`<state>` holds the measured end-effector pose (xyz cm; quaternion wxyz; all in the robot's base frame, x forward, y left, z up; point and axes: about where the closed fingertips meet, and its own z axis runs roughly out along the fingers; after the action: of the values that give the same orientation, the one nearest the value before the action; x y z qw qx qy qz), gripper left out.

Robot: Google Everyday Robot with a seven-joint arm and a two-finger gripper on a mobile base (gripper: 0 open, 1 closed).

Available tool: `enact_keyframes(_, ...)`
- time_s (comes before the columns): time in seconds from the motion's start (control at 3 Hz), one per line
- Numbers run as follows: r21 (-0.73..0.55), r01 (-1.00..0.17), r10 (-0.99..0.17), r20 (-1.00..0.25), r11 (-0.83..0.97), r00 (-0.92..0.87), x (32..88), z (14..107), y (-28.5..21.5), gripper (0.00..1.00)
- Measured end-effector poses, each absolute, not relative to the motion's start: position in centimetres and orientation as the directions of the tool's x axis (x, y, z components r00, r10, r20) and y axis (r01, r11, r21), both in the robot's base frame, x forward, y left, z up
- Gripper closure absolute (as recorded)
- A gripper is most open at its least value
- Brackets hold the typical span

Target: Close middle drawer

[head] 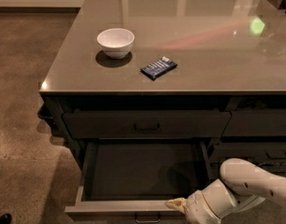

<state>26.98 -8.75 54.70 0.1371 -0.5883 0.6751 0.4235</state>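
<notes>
The middle drawer is pulled wide open below the counter. Its dark interior is bare, its lighter grey front rim faces me, and a small bar pull shows at the bottom edge. My gripper sits low at the right end of that front rim, at or just outside it. The white arm behind it comes in from the right and covers the drawer's front right corner.
The top drawer above is shut. Narrower drawers stand to the right. On the grey countertop sit a white bowl and a blue packet. Brown floor lies to the left, with dark shoes at its edge.
</notes>
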Motion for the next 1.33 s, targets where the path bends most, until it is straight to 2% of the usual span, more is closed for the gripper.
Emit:
enact_keyframes(0.33,0.411,-0.910,-0.678,-0.683,-0.051,-0.270,27.0,54.7,-8.7,0.00)
enact_keyframes(1.0,0.425,-0.905,-0.641,-0.702,-0.026,-0.311,26.1,48.9,-9.6,0.00)
enact_keyframes(1.33,0.400,-0.916,-0.686,-0.658,0.032,-0.311,25.8,47.2,-9.7,0.00)
